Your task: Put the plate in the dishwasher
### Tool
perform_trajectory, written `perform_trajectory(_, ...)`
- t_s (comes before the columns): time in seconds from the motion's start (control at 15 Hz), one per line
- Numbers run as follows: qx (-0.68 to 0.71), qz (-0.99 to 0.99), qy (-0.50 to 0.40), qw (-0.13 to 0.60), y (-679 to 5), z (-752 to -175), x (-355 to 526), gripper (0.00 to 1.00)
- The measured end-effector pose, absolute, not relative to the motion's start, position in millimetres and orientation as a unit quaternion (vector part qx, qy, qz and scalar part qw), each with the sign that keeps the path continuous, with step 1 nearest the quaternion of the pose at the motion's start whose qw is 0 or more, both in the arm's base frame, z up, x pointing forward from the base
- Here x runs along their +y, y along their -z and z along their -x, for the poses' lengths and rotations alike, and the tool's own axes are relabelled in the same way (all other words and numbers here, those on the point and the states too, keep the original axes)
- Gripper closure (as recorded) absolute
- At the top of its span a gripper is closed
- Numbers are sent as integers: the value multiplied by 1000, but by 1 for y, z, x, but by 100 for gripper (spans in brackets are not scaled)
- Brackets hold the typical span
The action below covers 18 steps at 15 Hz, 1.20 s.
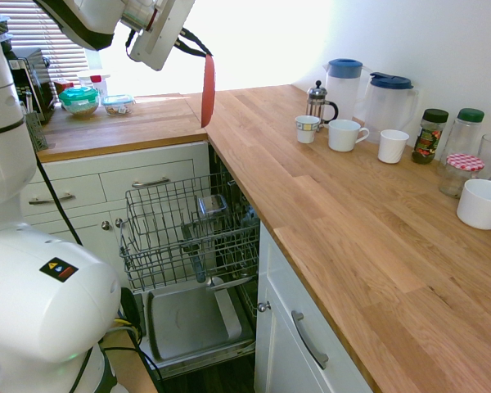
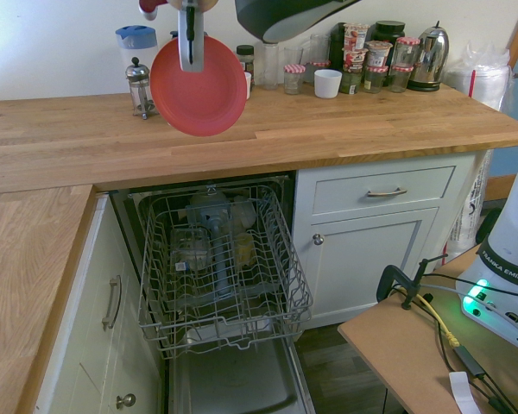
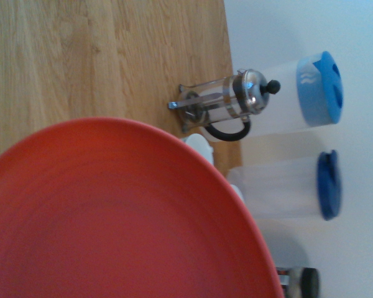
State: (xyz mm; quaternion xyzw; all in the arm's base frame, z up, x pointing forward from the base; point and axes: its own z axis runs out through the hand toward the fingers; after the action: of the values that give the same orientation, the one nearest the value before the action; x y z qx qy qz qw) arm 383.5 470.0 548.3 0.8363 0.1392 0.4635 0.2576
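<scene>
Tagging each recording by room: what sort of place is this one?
A home kitchen: an L-shaped wooden worktop over white cabinets, an open built-in dishwasher with its wire rack pulled out, and a French press, jugs and mugs along the wall.

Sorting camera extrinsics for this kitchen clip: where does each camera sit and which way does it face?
First exterior: beside the arm's base, facing along the counter; shows base, gripper holding the plate edge-on, dishwasher below.
Second exterior: opposite side, facing the wall; plate face-on above the rack, base at the right.
Wrist: close over the plate, coffee press behind; no robot parts show.
Shared: all three see the plate and the coffee press.
</scene>
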Motion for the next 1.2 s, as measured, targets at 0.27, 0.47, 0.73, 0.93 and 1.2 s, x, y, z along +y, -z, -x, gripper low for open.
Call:
perform_trajectory(0.27, 191, -808, -491, 263, -523, -367, 507, 100)
perform_trajectory(0.47, 238, -788, -506, 260, -521, -351, 525, 100)
perform_trajectory(0.73, 263, -781, -501, 264, -516, -346, 530, 100)
perform_trajectory(0.93, 272, -784, -489, 268, -498, -354, 530, 100)
perform_trajectory(1.2, 276, -792, -472, 270, -449, -356, 528, 100)
